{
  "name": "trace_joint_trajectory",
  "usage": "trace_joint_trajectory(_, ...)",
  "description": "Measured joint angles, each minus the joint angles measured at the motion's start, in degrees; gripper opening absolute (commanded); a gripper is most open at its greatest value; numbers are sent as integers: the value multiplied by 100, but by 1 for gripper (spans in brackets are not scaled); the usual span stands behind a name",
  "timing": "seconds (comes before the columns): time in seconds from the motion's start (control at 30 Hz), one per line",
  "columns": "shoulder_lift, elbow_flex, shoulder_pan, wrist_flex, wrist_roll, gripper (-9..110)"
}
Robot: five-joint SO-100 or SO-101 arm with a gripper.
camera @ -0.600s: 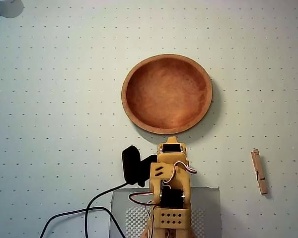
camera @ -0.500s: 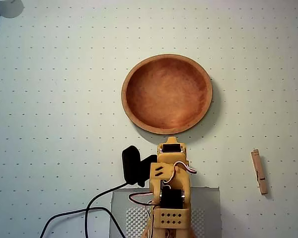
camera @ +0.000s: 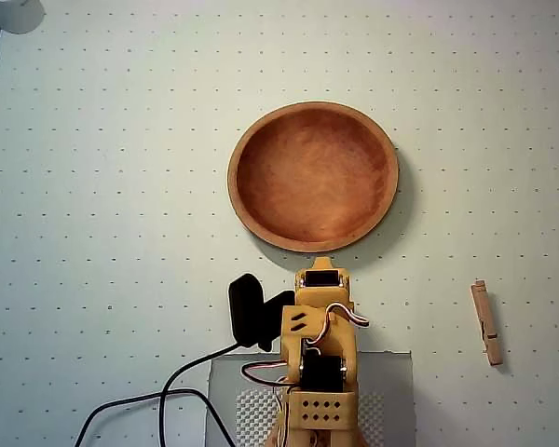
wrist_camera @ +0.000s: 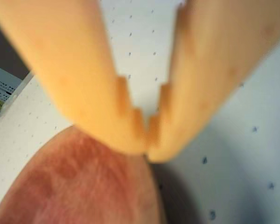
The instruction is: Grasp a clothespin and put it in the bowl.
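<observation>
End effector (wrist_camera: 147, 151) tips are seen meeting in the wrist view, closed with nothing between them, poised just above the near rim of the bowl. The clothespin (camera: 486, 322) is found at the lower right of the overhead view, lying flat and nearly upright in the frame on the dotted worktop (camera: 102, 186), well apart from both arm and bowl, and untouched. The bowl (camera: 313, 176) sits in the upper centre of that view, empty, with the yellow arm (camera: 322, 354) just below it at the bottom centre. The task is judged to be at its very start, with the reach not yet made. For the next move, a swing toward the frame's right would be called for, the tips parted and lined across the narrow slats before a descent
</observation>
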Motion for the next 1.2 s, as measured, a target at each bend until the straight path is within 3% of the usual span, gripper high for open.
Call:
trace_joint_trajectory(0.23,0,-18,0,0,0,-2)
trace_joint_trajectory(0.43,0,-1072,0,53,-132,0)
trace_joint_trajectory(0.63,0,-2408,0,53,-1125,9)
trace_joint_trajectory(0.87,-44,-3296,0,79,-2654,3)
trace_joint_trajectory(1.2,-2268,-4887,431,1116,-3832,9)
